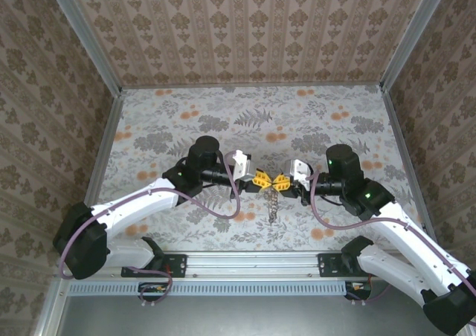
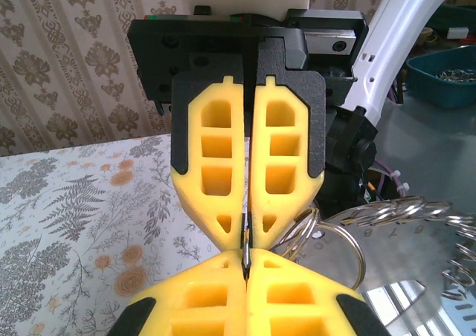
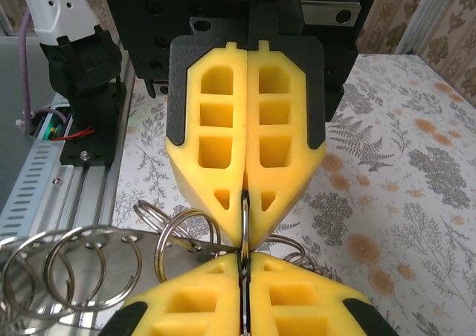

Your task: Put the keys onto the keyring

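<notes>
Broadly, we see a booth of matte damask wallpaper [image 1: 245,31], beige and brown, closing three sides of a flat table [image 1: 186,120] covered in a grey fern and orange blossom print. A ribbed aluminium rail [image 1: 253,265] runs along the near edge. Two smooth white arms reach over the middle of the table, where the left gripper [image 1: 262,178] and right gripper [image 1: 281,181] meet tip to tip. Their fingers [image 3: 216,128] are yellow moulded plastic wedges with hollow cells. We read each pair as pressed together on one thin metal strip passing straight between both sets of tips: a ring of the keyring [image 1: 274,202], seen edge-on. The rest of it, a string of shiny steel split rings, dangles below the tips. In the left wrist view a teal bin [image 2: 431,79] stands beyond the table, with more silvery rings [image 2: 454,73] inside.
</notes>
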{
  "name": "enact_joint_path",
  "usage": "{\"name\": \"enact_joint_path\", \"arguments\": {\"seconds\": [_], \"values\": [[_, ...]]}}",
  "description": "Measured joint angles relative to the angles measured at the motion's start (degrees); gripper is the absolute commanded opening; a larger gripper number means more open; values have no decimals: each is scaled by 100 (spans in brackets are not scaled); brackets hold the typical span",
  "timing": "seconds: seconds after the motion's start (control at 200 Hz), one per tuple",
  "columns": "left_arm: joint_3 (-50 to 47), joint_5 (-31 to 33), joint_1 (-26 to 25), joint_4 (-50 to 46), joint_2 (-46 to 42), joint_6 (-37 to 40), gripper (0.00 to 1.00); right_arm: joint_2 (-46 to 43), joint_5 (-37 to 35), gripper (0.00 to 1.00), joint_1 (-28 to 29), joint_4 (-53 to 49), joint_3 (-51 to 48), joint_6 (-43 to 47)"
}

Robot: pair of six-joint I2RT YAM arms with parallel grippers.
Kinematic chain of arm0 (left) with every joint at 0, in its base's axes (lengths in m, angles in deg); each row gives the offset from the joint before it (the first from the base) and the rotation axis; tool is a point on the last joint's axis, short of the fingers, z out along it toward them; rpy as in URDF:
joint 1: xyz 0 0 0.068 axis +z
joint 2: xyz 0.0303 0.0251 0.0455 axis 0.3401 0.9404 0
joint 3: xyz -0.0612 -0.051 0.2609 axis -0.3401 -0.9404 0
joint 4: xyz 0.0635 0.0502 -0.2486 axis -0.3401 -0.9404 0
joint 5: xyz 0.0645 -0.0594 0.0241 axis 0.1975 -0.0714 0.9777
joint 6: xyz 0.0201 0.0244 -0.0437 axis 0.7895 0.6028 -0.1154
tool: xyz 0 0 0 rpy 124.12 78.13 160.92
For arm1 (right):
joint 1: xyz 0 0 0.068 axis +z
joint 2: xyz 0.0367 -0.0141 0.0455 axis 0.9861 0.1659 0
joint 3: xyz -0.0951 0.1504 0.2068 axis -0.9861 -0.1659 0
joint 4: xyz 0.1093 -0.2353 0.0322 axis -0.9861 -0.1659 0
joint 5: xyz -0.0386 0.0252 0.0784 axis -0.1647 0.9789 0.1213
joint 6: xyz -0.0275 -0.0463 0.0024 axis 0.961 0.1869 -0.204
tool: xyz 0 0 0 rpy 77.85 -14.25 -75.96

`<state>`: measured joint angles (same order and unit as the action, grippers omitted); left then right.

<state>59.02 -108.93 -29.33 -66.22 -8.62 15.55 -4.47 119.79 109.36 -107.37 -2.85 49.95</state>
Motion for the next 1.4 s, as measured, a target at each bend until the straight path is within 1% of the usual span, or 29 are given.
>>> {"name": "enact_joint_path", "arguments": {"seconds": [0.025,0.11,0.175,0.245,0.31,0.365,0.43,0.49,0.565,0.625,0.89,1.005,1.035,1.14,1.26,1.33,1.355,1.39,1.4], "values": [[0,2,0,0,0,0,0,0,4,0,0,0,0,11],[0,31,0,-9,0,0,0,24,2,0,0,-2,0,15],[2,94,0,-74,0,11,9,68,-22,0,0,-22,0,28],[28,184,-15,-306,0,109,13,144,-90,0,0,-83,15,57],[120,321,-44,-667,0,245,27,232,-190,0,13,-262,90,120],[240,501,-59,-979,0,341,31,286,-299,0,26,-433,179,177],[396,693,-59,-1311,0,393,32,339,-474,0,55,-595,278,229],[542,844,-59,-1578,15,407,31,398,-595,0,70,-704,352,297],[754,973,-61,-1884,96,413,26,476,-702,0,87,-774,393,319],[892,1040,-66,-2046,199,435,24,531,-774,0,101,-802,396,323],[977,1228,-190,-2326,442,450,24,693,-1014,0,160,-885,450,323],[1023,1292,-260,-2371,516,455,15,697,-1032,0,170,-901,461,319],[1027,1305,-267,-2371,516,463,14,697,-1038,0,173,-909,461,319],[1034,1335,-291,-2371,516,494,14,697,-1045,0,181,-914,461,321],[1034,1373,-295,-2363,511,494,17,697,-1080,0,192,-916,461,323],[1034,1401,-295,-2358,511,494,16,697,-1115,0,208,-916,461,326],[1034,1412,-297,-2358,511,494,13,697,-1128,0,214,-916,461,326],[1034,1421,-299,-2361,511,498,1,697,-1132,0,214,-916,461,326],[1034,1423,-299,-2365,511,485,0,697,-1132,0,214,-918,461,326]]}}
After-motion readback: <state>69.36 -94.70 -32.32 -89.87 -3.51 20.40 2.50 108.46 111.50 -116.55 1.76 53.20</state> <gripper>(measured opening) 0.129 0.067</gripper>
